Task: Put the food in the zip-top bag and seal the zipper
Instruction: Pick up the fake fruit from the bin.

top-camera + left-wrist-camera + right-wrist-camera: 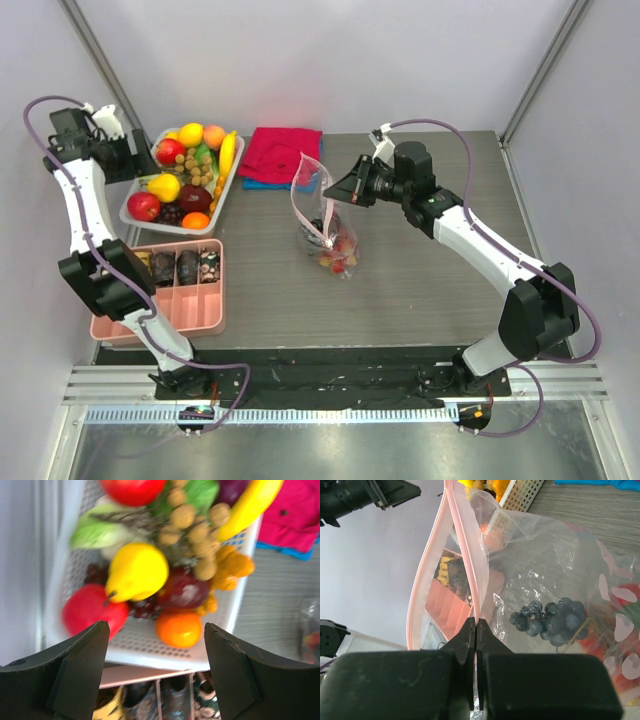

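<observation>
The food lies heaped in a white basket [222,190]: a yellow pear [137,570], a red apple [90,611], an orange [178,628] and a banana [250,505], among others. My left gripper [156,628] hangs open and empty over the basket's near rim [165,656]; in the top view this left gripper [135,163] is at the basket's left end. The zip-top bag [322,225] stands mid-table with dark grapes [552,622] and red pieces inside. Its mouth gapes. My right gripper [476,624] is shut on the right-hand zipper [465,555] strip and holds the bag up.
A pink compartment tray [205,312] with small dark items sits in front of the basket. A red cloth [285,150] on a blue one lies at the back of the table. Walls close in on the left and right.
</observation>
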Robot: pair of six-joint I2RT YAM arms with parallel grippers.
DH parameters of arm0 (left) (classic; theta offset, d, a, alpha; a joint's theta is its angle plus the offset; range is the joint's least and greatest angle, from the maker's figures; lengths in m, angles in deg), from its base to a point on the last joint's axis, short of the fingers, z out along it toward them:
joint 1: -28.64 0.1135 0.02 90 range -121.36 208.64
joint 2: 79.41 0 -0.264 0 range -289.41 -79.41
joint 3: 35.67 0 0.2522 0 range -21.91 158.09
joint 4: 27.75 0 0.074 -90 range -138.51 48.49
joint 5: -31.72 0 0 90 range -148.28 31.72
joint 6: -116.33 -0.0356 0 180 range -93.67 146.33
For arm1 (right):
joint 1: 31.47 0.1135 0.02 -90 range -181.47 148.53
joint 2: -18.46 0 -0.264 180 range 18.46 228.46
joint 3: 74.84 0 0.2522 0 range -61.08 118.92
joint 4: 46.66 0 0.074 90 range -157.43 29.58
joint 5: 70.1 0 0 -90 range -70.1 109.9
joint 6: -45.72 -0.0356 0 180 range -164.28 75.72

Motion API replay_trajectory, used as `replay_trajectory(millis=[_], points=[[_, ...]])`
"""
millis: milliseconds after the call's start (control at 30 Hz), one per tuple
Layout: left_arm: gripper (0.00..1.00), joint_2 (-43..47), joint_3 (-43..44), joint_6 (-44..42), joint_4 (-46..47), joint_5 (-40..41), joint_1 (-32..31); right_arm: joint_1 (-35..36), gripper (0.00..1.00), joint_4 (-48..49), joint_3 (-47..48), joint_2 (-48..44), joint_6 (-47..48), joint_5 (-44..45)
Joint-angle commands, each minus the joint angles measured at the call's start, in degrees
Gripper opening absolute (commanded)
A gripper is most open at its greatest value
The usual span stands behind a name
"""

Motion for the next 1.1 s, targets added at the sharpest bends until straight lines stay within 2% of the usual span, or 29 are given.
replay_trajectory(millis=[0, 133, 167, 233, 367, 467, 667, 933, 1067], points=[[0.82, 1.39, -1.15, -9.73, -2.18, -1.61, 2.07, 0.26, 0.01, 1.52, 0.03, -1.05, 1.30, -0.66], [0.87, -0.89, -1.34, -13.50, -2.53, -5.29, 2.77, 0.26, 0.01, 1.70, -0.06, -0.87, 1.30, -1.45], [0.95, -1.77, -1.16, -13.79, -1.92, -6.09, 2.77, 0.18, 0.01, 1.70, -0.06, -0.79, 1.38, -1.63], [0.99, -3.09, 0.76, -14.83, -0.69, -6.53, 2.77, 0.26, 0.01, 1.79, -0.23, -0.61, 1.30, -1.89], [1.00, -9.75, 7.96, -16.95, -3.41, -7.85, 2.77, 0.26, 0.01, 1.96, -0.14, -0.08, 1.04, -2.24], [1.00, -11.88, 10.26, -18.27, -3.59, -9.17, 2.60, 0.18, 0.01, 2.40, -0.23, 0.27, 0.77, -2.59], [0.95, -15.22, 10.71, -19.50, -3.24, -9.00, 1.11, 0.18, 0.01, 2.58, -0.23, 0.71, 0.59, -2.59], [0.91, -15.92, 6.66, -17.92, 0.63, -6.80, -0.30, 0.18, 0.01, 2.58, -0.06, 1.15, 0.33, -2.59], [0.91, -16.98, 6.49, -16.87, 1.25, -5.58, -0.39, 0.26, 0.01, 2.58, 0.12, 1.41, 0.24, -2.59]])
